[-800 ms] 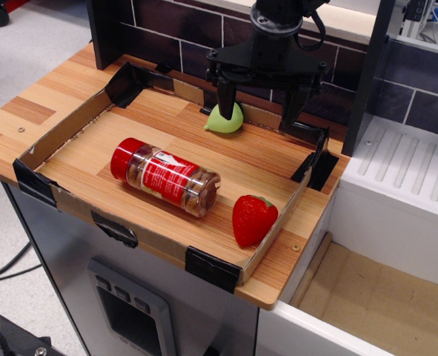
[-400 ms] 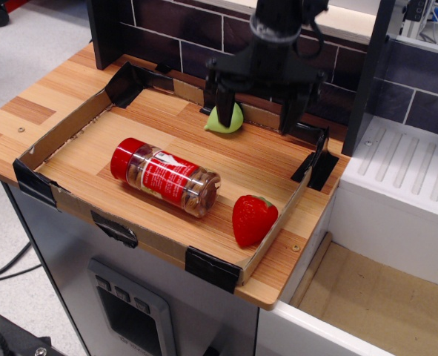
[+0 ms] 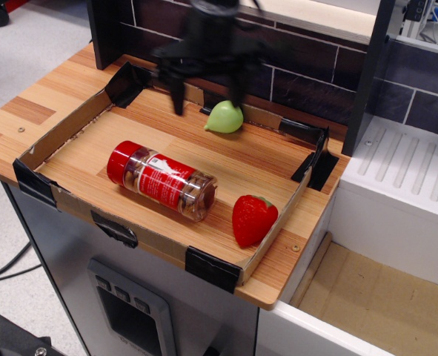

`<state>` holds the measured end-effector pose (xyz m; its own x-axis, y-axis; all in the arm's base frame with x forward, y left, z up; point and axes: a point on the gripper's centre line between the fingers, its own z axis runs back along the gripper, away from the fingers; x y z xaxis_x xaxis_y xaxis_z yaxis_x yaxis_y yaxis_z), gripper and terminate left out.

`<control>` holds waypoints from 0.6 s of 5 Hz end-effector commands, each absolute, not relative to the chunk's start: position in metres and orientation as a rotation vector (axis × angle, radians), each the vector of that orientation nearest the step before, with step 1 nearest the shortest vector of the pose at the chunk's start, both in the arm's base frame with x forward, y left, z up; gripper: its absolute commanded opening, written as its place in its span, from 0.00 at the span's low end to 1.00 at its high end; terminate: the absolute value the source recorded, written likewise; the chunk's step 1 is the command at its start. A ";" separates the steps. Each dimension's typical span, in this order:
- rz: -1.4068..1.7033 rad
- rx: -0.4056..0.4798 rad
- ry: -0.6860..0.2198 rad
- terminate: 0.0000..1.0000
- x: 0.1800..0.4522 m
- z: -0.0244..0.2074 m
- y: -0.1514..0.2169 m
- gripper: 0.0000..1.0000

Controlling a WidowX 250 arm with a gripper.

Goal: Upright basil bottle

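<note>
The strawberry [image 3: 253, 219] lies nearest the camera, at the front right of the cardboard tray [image 3: 55, 137], well forward and to the right of the gripper [image 3: 206, 87].

The basil bottle [image 3: 161, 180] lies on its side on the tray floor, forward of and below the gripper. Its red cap points left and its base points toward the strawberry. It is close to the strawberry, with a narrow gap between them. Compared with 0.4 s ago, the bottle sits very slightly further left. No contact with the gripper is visible, so the cause cannot be determined.

The green pear-shaped object [image 3: 224, 117] rests at the rear tray wall, just to the right of the gripper and below its right finger.

The main change is at the gripper. In the last 0.4 s it has travelled left along the rear of the tray, from above the green object to a position behind the bottle's base half. The jaws stand wide apart with nothing between them. This indicates an approach phase: the gripper is lining up over the bottle, and no part of the uprighting is done.

Limits of view: the gripper is motion-blurred, so finger outlines and exact height above the tray are uncertain. The arm above it is cut off by the top edge of the view.
</note>
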<state>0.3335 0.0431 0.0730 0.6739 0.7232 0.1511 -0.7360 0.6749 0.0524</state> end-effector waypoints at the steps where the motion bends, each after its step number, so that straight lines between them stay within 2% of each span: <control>1: 1.084 0.100 -0.167 0.00 0.302 0.098 0.092 1.00; 2: 1.161 0.106 -0.191 0.00 0.281 0.088 0.098 1.00; 3: 1.256 0.063 -0.235 0.00 0.274 0.075 0.095 1.00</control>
